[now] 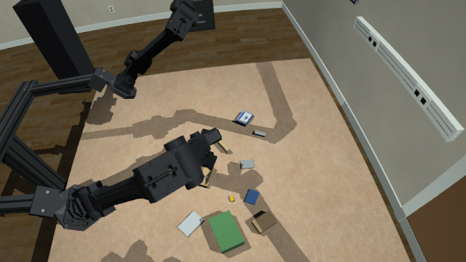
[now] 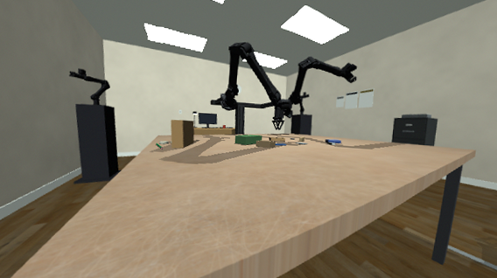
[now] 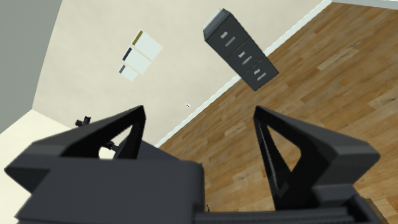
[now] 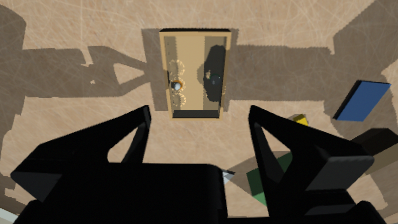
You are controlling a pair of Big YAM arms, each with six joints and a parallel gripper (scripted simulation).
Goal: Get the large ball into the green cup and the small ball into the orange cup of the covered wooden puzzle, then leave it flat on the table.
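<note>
Right pincer (image 2: 277, 124) (image 4: 200, 109) open above the wooden puzzle (image 1: 207, 177) (image 4: 195, 116) — puzzle flat on the desk (image 1: 309, 156) (image 2: 271, 193) (image 4: 280, 30), a ball (image 4: 177, 86) seemingly at its orange cup. Left pincer (image 3: 200, 107) open, away from it.

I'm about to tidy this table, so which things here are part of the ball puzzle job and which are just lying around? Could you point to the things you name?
Part of the job:
- wooden puzzle (image 1: 207, 177) (image 4: 225, 75)

Just lying around:
- green box (image 1: 226, 231) (image 2: 248, 140)
- blue block (image 1: 251, 196) (image 4: 362, 101)
- yellow piece (image 1: 231, 199) (image 4: 301, 120)
- brown box (image 1: 265, 222) (image 2: 266, 144)
</note>
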